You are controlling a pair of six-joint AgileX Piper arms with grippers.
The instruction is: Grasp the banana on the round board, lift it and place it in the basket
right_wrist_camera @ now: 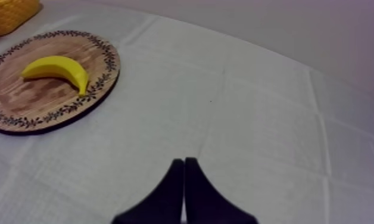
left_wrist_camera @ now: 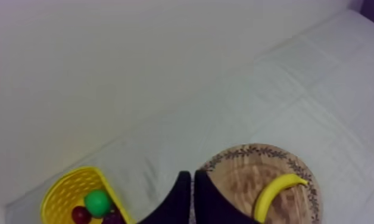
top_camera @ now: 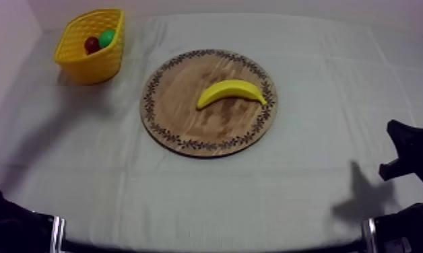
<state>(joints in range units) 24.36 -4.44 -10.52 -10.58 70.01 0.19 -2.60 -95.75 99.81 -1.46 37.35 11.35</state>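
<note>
A yellow banana (top_camera: 231,91) lies alone on the round wooden board (top_camera: 187,118) in the middle of the table. The yellow basket (top_camera: 86,64) stands at the far left and holds a small red fruit (top_camera: 91,45) and a round green fruit (top_camera: 107,38). My left gripper (left_wrist_camera: 192,174) is shut on nothing, its fingers a narrow wedge, with the basket (left_wrist_camera: 61,196) to one side and the banana (left_wrist_camera: 276,193) on the board (left_wrist_camera: 240,179) to the other. My right gripper (right_wrist_camera: 184,161) is likewise shut and empty, over bare cloth well short of the banana (right_wrist_camera: 55,67).
My right arm (top_camera: 409,151) rises as a black shape at the table's right edge, throwing a shadow on the cloth. My left arm (top_camera: 12,229) is raised high, its base at the near left corner. A dark purple fruit (left_wrist_camera: 112,218) lies beside the red one in the basket.
</note>
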